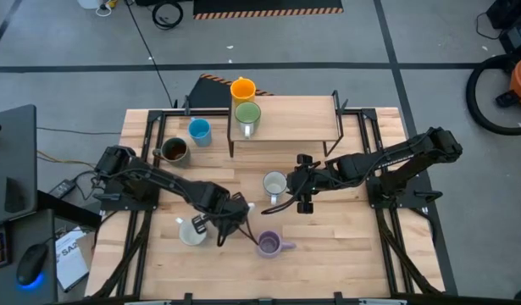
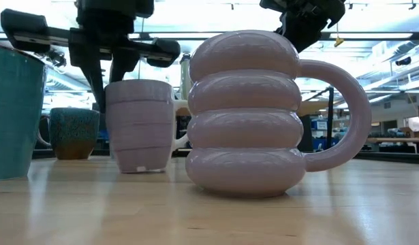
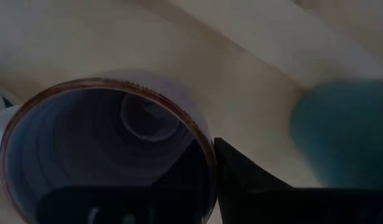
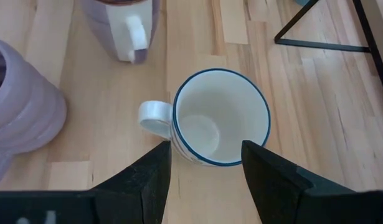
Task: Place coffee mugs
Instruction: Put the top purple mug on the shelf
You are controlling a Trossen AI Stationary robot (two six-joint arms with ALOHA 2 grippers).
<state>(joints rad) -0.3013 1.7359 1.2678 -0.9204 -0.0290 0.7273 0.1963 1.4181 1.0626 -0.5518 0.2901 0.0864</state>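
Mugs: your left gripper [image 1: 229,222] is clamped on the pale mug's [image 3: 110,155] rim (one finger inside); your right gripper [image 4: 205,163] stands half open, straddling the white mug [image 4: 219,118].

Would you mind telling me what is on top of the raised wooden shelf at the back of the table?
On the shelf stand an orange mug and a green mug, both upright. The table beneath the shelf is covered from above.
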